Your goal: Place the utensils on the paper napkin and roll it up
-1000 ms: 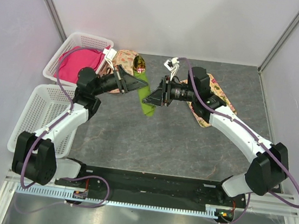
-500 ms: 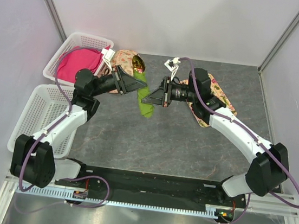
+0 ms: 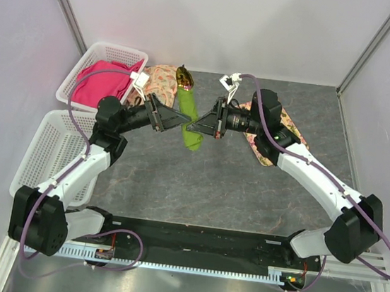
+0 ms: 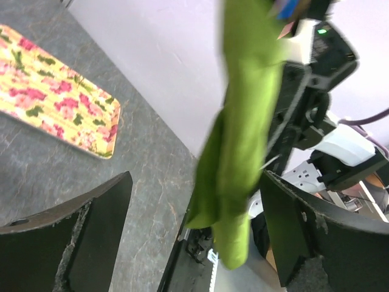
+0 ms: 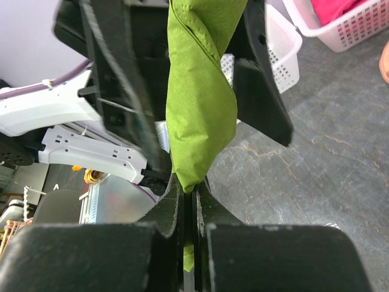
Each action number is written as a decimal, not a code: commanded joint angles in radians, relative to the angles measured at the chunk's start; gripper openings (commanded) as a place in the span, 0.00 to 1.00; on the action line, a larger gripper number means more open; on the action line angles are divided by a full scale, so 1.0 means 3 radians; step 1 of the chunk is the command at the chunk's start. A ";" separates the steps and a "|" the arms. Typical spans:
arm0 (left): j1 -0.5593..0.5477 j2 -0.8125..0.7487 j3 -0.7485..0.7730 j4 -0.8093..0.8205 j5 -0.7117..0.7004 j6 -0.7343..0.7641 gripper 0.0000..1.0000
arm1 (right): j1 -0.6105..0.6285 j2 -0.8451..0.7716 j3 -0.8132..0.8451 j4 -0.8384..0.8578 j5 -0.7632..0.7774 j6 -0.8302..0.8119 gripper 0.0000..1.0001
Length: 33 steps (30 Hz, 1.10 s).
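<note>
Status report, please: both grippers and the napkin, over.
Left gripper open, jaws either side of napkin. Right gripper shut on napkin. Napkin rolled, held in air. Nothing blocking.

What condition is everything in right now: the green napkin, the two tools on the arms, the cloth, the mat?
Paper napkin: rolled into a tube, pinched partway along.
Right tool: shut on the napkin.
Left tool: open, fingers either side of the napkin, not gripping.
Utensil: gold end showing at the napkin's far end.
Pink cloth: bunched in a basket.
Floral mat: lying flat.
</note>
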 commanded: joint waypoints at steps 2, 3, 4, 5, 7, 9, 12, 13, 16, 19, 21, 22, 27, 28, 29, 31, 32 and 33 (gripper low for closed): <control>-0.0012 -0.0060 -0.0049 -0.0031 -0.0079 0.0122 0.94 | 0.0014 -0.0167 0.0006 0.0367 -0.0041 0.0033 0.00; -0.0012 -0.0045 -0.0055 0.0040 -0.0033 0.0041 0.92 | 0.0019 -0.0167 0.0006 0.0362 -0.0041 0.0033 0.00; -0.0017 -0.0040 -0.0065 0.0127 0.0002 -0.0011 0.89 | 0.0019 -0.0167 0.0000 0.0352 -0.0041 0.0028 0.00; -0.0017 -0.0035 -0.0075 0.0279 0.0043 -0.0097 0.86 | 0.0019 -0.0172 0.0000 0.0346 -0.0036 0.0018 0.00; -0.0042 -0.0040 -0.0080 0.0388 0.0110 -0.0139 0.81 | 0.0019 -0.0167 -0.0015 0.0346 -0.0026 0.0003 0.00; -0.0068 -0.0040 -0.0080 0.0511 0.0156 -0.0211 0.72 | 0.0019 -0.0162 -0.0025 0.0331 0.0005 -0.0028 0.00; -0.0119 -0.0060 -0.0070 0.0552 0.0172 -0.0231 0.57 | 0.0019 -0.0152 -0.0030 0.0321 0.0020 -0.0043 0.00; -0.0119 -0.0066 -0.0065 0.0557 0.0177 -0.0231 0.53 | 0.0019 -0.0147 -0.0030 0.0316 0.0025 -0.0049 0.00; -0.0129 -0.0055 -0.0060 0.0557 0.0177 -0.0247 0.40 | 0.0019 -0.0147 -0.0025 0.0311 0.0035 -0.0069 0.00; -0.0140 -0.0060 -0.0085 0.0557 0.0172 -0.0247 0.28 | 0.0019 -0.0147 -0.0030 0.0316 0.0035 -0.0064 0.00; -0.0135 -0.0071 -0.0090 0.0542 0.0172 -0.0231 0.09 | 0.0019 -0.0152 -0.0040 0.0321 0.0035 -0.0089 0.00; -0.0129 -0.0066 -0.0090 0.0537 0.0166 -0.0216 0.04 | 0.0019 -0.0162 -0.0046 0.0311 0.0035 -0.0100 0.00; -0.0124 -0.0076 -0.0096 0.0526 0.0166 -0.0165 0.02 | 0.0019 -0.0182 -0.0025 0.0097 -0.0011 -0.0278 0.07; -0.0124 -0.0071 -0.0090 0.0537 0.0171 -0.0124 0.02 | 0.0024 -0.0188 -0.0010 0.0035 -0.0016 -0.0329 0.26; -0.0129 -0.0081 -0.0090 0.0537 0.0202 -0.0099 0.02 | 0.0014 -0.0203 0.0005 -0.0001 -0.0051 -0.0340 0.36; -0.0129 -0.0081 -0.0095 0.0547 0.0238 -0.0043 0.02 | 0.0009 -0.0264 0.0031 -0.0098 -0.0047 -0.0371 0.66; -0.0129 -0.0086 -0.0101 0.0562 0.0279 -0.0032 0.02 | 0.0004 -0.0290 0.0041 -0.0134 0.0019 -0.0421 0.71; -0.0135 -0.0091 -0.0101 0.0567 0.0299 -0.0022 0.02 | -0.0001 -0.0325 0.0046 -0.0195 0.0045 -0.0447 0.72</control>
